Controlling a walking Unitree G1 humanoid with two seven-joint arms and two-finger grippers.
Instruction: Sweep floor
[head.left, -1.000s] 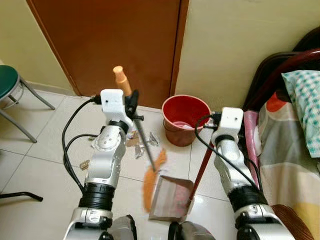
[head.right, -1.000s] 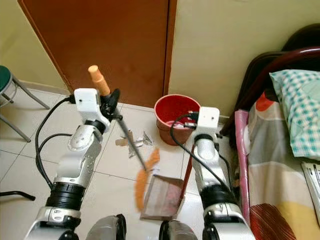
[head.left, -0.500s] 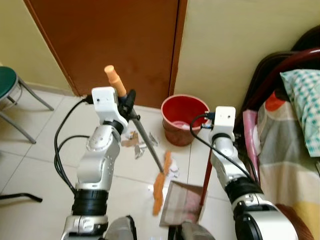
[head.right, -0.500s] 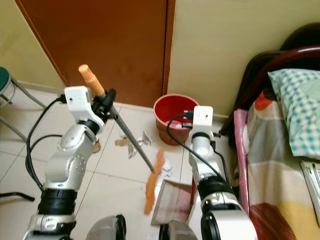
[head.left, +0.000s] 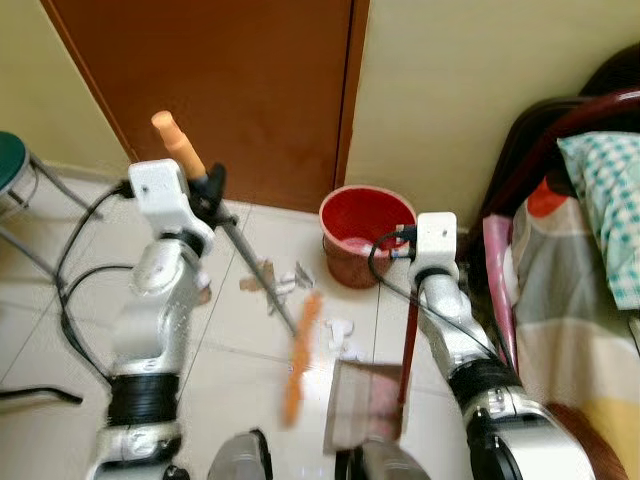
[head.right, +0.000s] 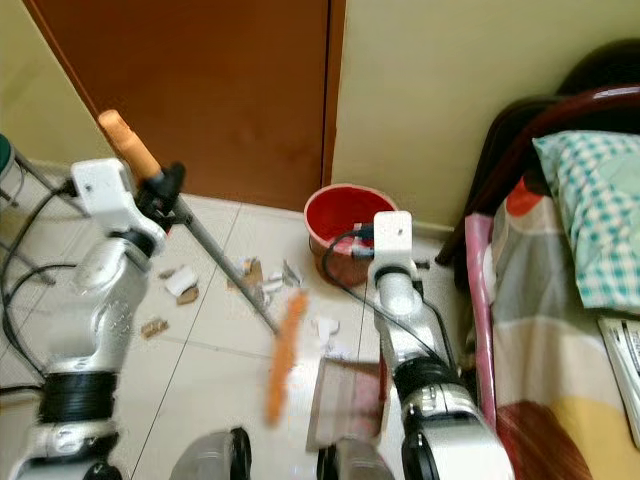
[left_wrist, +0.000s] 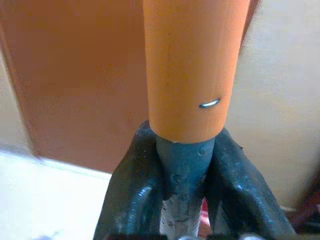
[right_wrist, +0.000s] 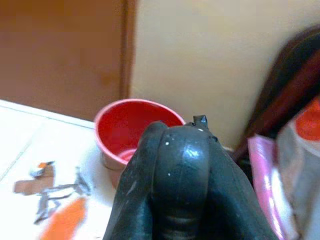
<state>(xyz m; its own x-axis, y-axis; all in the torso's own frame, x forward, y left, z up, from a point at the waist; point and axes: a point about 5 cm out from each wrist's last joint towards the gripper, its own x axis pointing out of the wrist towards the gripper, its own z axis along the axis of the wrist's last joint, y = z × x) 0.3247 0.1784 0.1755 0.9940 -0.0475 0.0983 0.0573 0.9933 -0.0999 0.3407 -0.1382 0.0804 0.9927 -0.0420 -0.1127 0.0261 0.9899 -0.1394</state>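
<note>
My left gripper (head.left: 208, 188) is shut on the broom's grey shaft (left_wrist: 183, 172), just below its orange grip (head.left: 172, 135). The shaft slants down to the orange brush head (head.left: 300, 350), which is blurred and sits left of the dustpan (head.left: 365, 418). Black fingers (left_wrist: 134, 192) clamp the shaft on both sides. My right gripper (right_wrist: 176, 165) is shut on the dustpan's red handle (head.left: 409, 340); the grip itself is hidden under the arm. Paper scraps (head.left: 276, 282) lie on the tiles, with white ones (head.left: 340, 335) close to the dustpan mouth.
A red bucket (head.left: 367, 230) stands against the wall beyond the dustpan. A brown door (head.left: 220, 90) is behind it. A green stool (head.left: 15, 170) is at far left, and a bed with a checked pillow (head.left: 605, 200) at right. More scraps (head.right: 180, 282) lie left.
My left arm has swung to the left with the broom, and the brush head has slid left, away from the dustpan. The right arm and dustpan have stayed about where they were.
</note>
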